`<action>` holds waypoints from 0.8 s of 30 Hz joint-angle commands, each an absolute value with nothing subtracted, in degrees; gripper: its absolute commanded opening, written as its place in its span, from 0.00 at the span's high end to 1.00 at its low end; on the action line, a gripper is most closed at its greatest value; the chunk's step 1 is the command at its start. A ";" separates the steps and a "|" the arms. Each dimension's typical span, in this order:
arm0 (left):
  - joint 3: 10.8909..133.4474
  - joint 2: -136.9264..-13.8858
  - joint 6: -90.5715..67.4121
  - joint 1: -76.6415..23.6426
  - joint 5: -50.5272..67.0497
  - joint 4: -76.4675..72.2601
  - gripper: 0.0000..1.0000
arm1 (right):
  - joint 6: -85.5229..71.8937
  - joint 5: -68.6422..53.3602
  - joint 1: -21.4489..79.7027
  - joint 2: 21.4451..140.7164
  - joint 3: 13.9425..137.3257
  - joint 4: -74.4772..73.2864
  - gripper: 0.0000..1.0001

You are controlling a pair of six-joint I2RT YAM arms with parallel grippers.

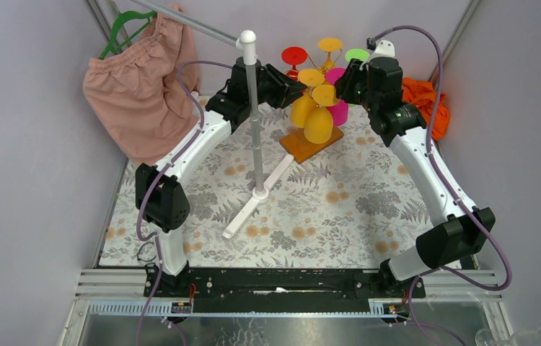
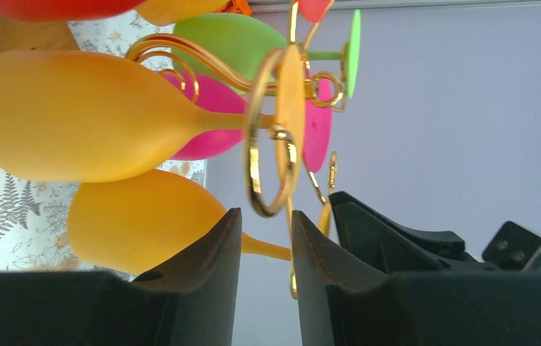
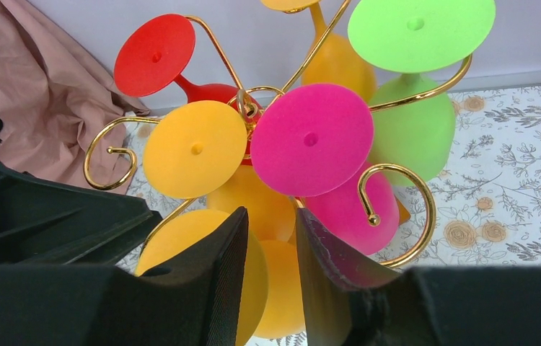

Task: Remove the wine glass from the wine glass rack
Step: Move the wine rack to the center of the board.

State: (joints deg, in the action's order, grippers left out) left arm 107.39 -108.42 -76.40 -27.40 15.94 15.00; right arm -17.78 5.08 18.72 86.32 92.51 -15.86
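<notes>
Now: closing in on the yellow wine glass [image 2: 141, 220] hanging on the wine glass rack [image 1: 309, 144], near the middle of the table's [image 1: 368, 216] far edge.
Your left gripper [image 2: 266, 216] is still short of its stem, with a narrow gap between the jaws. The right gripper [image 3: 271, 213] hovers by the pink glass [image 3: 311, 140], jaws slightly apart, empty. Next you need a firm hold, then a slide outward along the rack's arm.

A tall white-and-grey pole stand [image 1: 255, 130] rises from a white cross foot on a floral table cover [image 1: 340, 216]; a slanting metal rod [image 1: 203, 27] meets the pole's top; left of the pole, a pink garment [image 1: 138, 94] hangs on a green hanger [image 1: 125, 25]; well to the pole's right lies a crumpled orange cloth [image 1: 419, 94].
</notes>
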 commanded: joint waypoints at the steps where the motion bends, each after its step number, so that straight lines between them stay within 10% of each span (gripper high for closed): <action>1: 104.09 -109.18 -76.61 -28.39 13.94 9.74 0.62 | -17.45 6.02 18.50 86.55 92.28 -13.23 0.62; 24: 72.76 -97.55 -82.71 -23.92 10.64 -27.40 0.55 | -17.62 4.90 18.50 88.38 92.42 -13.15 0.63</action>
